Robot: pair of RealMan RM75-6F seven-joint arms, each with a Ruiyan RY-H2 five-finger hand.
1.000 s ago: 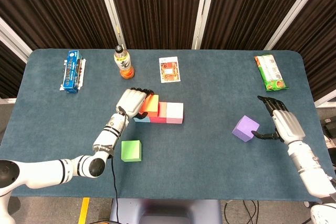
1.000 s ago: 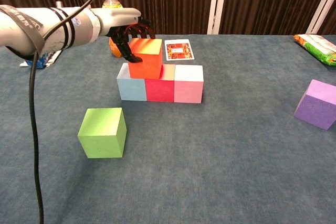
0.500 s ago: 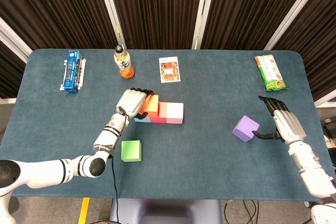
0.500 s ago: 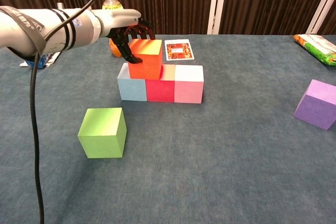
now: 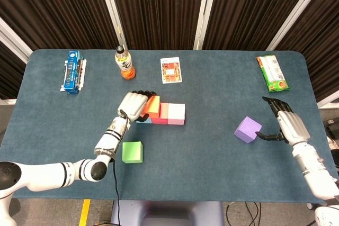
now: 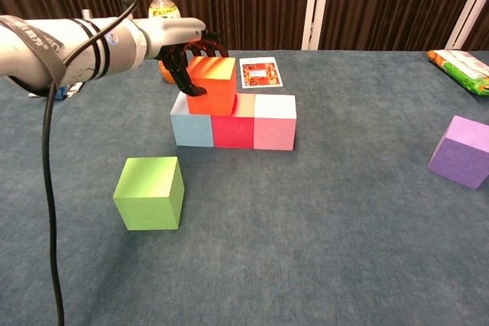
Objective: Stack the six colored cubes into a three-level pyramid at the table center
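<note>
A light blue cube (image 6: 192, 129), a red cube (image 6: 232, 130) and a pink cube (image 6: 274, 121) form a row near the table center. An orange cube (image 6: 212, 85) sits on top, over the blue and red ones. My left hand (image 5: 134, 105) grips it from its left and back side, fingers (image 6: 186, 74) curled against the cube. A green cube (image 5: 132, 152) lies alone in front of the row. A purple cube (image 5: 248, 129) lies at the right. My right hand (image 5: 286, 123) stays open just right of it, thumb pointing toward it. The chest view does not show the right hand.
An orange drink bottle (image 5: 125, 63) and a printed card (image 5: 170, 70) stand behind the row. A blue snack pack (image 5: 73, 71) lies far left, a green snack bag (image 5: 273, 72) far right. A black cable (image 6: 50, 188) hangs from my left arm.
The left hand's fingers shifted slightly lower along the orange cube's left side; the cube stayed put. The right hand drifted a little away from the purple cube.
</note>
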